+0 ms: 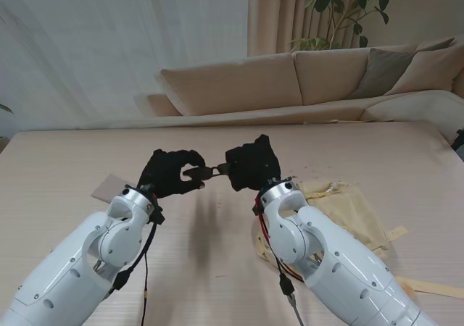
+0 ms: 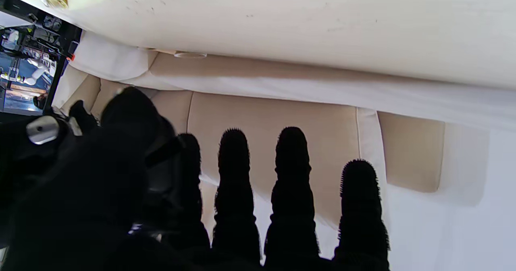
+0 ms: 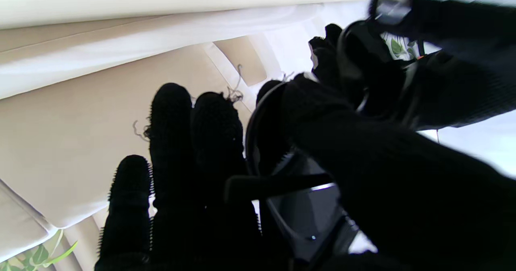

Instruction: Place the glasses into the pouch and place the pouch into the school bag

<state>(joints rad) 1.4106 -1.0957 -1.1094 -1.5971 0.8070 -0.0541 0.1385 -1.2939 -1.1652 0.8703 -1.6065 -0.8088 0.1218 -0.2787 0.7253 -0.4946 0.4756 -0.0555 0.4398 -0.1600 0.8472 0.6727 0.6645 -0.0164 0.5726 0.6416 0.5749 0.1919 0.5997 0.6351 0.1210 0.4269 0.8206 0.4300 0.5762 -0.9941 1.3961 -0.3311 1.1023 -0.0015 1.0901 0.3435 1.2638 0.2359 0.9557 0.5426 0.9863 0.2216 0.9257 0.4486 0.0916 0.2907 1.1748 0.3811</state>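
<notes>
Holding the glasses (image 1: 204, 172) between us above the table (image 1: 65, 159), we have our left hand (image 1: 168, 174) on one end and our right hand (image 1: 252, 164) on the other, the right hand closed on the frame, the left still closing. Our right wrist view shows the glasses (image 3: 306, 206) pinched between thumb and fingers (image 3: 171, 142). Our left wrist view shows four fingers (image 2: 236, 182) nearly straight, the thumb side too dark to read. Relative to the glasses, the school bag (image 1: 348, 206) lies on the table to the right and nearer to us, partly under our right arm; the grey pouch (image 1: 109, 188) lies to the left, beside our left wrist.
</notes>
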